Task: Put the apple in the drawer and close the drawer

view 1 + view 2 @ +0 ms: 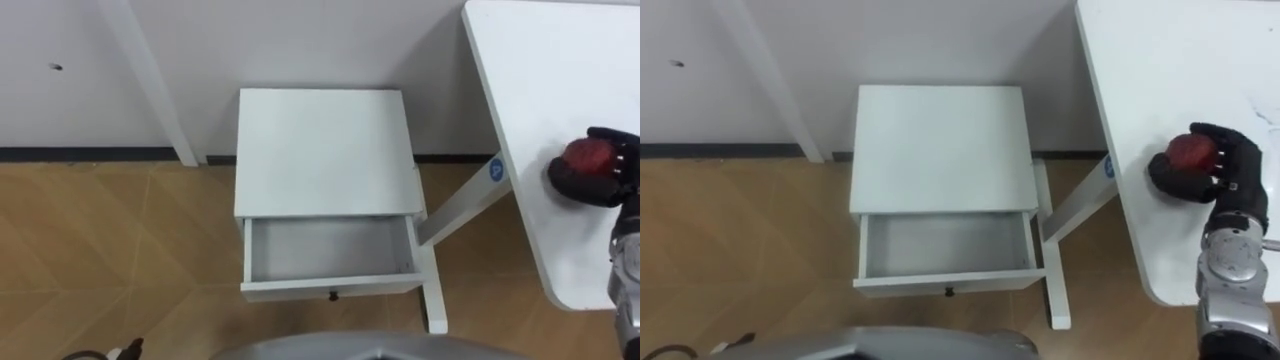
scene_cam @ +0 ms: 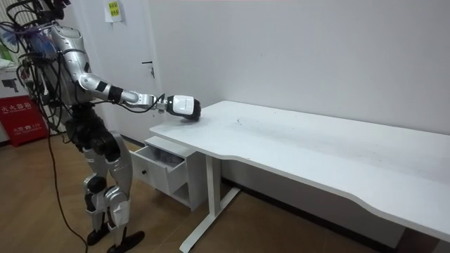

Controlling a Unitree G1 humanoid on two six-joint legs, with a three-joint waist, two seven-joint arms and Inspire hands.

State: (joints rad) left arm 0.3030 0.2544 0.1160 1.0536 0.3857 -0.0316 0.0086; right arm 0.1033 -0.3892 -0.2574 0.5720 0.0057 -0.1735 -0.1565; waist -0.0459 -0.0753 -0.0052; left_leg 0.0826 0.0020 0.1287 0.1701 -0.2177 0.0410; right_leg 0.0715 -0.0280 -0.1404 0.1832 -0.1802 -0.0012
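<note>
**Apple in the right robot hand, drawer waiting open to the left**

Apple (image 1: 1188, 152) sits at the near left end of the white bench (image 1: 1160, 60), and the right robot hand (image 1: 1218, 172) is closing on it: the black fingers curl over the top and around the sides of the fruit. We cannot tell if the apple rests on the bench or is already a little lifted.

The relation that matters for the coming move is the one between this hand and the drawer (image 1: 943, 247). The drawer is pulled out from the small white cabinet (image 1: 940, 145), which stands on the floor against the wall, directly before the robot. From the hand it lies to the robot's left and lower, well apart, past the bench edge and the slanted bench leg. Its long axis runs from left to right across our view, and its inside looks bare. In our judgement the arm must carry the fruit leftward and down over the drawer's right wall before it lets go. The dark knob (image 1: 948, 292) on the front panel serves afterwards for the push.

The apple is round, so it has no long axis to align. It looks dark red with a duller, mottled skin, and the fingers hide much of it.
</note>
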